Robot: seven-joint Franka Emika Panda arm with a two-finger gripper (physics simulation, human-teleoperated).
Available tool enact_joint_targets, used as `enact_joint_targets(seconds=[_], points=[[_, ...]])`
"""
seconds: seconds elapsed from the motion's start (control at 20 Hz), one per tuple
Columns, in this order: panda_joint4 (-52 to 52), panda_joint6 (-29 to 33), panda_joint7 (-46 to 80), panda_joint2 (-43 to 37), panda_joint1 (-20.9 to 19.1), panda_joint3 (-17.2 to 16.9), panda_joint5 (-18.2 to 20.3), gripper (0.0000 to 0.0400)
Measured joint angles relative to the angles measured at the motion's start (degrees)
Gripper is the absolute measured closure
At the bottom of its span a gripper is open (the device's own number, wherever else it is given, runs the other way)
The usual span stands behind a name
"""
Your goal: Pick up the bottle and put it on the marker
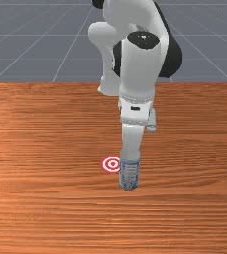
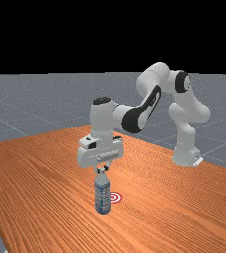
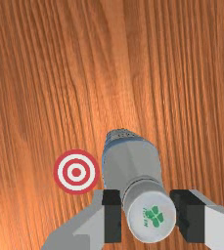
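Blue-and-grey plastic bottle upright, white cap with green print. Grey-and-white two-finger tool above it, pointing down, fingers drawn in to about cap width, gripping at the cap, one on each side. Bottle off the round red-and-white target marker, near it, toward the front view's right and nearer that camera. Can't tell whether base meets the orange-brown wooden counter.

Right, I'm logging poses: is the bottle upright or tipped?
Upright: the far view shows the bottle standing vertical, its cap uppermost.
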Motion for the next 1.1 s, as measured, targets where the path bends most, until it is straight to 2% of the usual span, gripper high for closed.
enact_joint_targets(seconds=[0.2, 0.4, 0.6, 0.85, 0.95, 1.0, 1.1], points=[[0.20, -0.20, 1.82, -0.06, 0.15, -0.12, 0.62, 0.0250], [-5.11, 1.45, 9.08, -3.21, 1.35, -1.47, 1.19, 0.0250], [-7.00, 2.24, 3.27, -4.33, 0.45, -0.55, 0.39, 0.0250], [-7.23, 2.08, 4.85, -4.48, -0.11, -1.25, 0.97, 0.0251], [-9.91, 5.71, 2.36, -5.78, -0.90, -1.17, 0.56, 0.0251], [-7.69, 2.48, 3.12, -4.75, -0.42, -1.86, -0.72, 0.0251], [-7.96, 2.77, -0.27, -4.89, -1.60, -0.90, 0.33, 0.0251]])
